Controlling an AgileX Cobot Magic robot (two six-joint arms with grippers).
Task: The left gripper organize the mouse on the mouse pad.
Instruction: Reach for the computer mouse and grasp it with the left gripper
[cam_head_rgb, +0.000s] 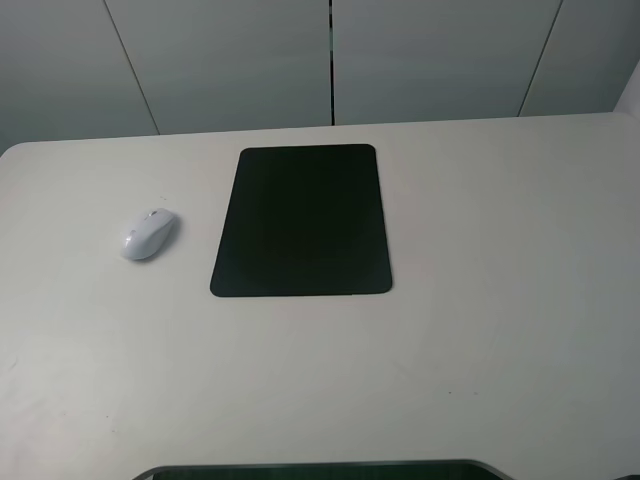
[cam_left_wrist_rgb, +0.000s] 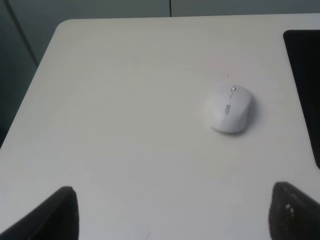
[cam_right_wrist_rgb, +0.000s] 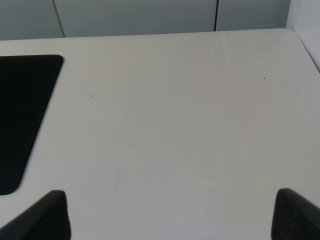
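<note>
Left gripper (cam_left_wrist_rgb: 177, 215) spread wide; mouse (cam_left_wrist_rgb: 230, 107) ahead, apart, beside mouse pad (cam_left_wrist_rgb: 305, 90).

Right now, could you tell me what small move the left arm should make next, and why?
Probably ease the left gripper forward and down over the mouse: it lies on the table, apart from the mouse pad, and the jaws stand open, short of it.

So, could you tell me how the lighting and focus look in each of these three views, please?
Exterior high: soft, even light; the mouse casts only a faint shadow and the mouse pad shows no glare. Left wrist: the mouse is fairly sharp, but the left gripper shows only dark, blurred fingers. Right wrist: the right gripper looks equally blurred, and the table is evenly lit.
</note>
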